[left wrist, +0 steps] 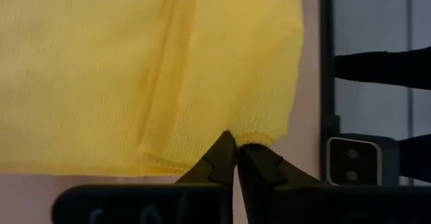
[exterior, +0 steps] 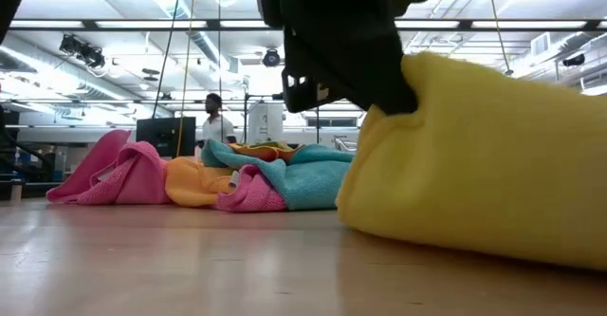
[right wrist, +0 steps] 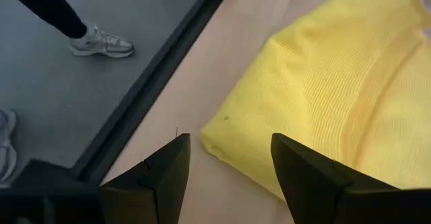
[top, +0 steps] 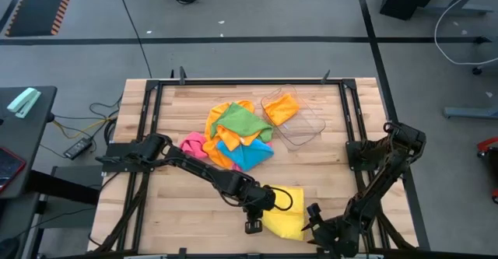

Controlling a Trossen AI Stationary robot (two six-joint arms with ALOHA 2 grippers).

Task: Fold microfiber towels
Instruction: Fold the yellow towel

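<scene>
Yellow towel [top: 285, 220], partly folded, lies at the surface's [top: 179, 212] near edge, pinched by the left gripper [top: 255, 223]; right gripper [top: 315, 222] gapes beside it. Pile [top: 233, 138] mid-surface awaits folding.

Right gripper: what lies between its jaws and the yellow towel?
Only bare wooden table, as the right wrist view shows. The right gripper, jaws open, sits just short of the yellow towel's corner.

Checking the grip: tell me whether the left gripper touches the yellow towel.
Touching. The left wrist view shows the left gripper shut on the yellow towel's edge.
</scene>
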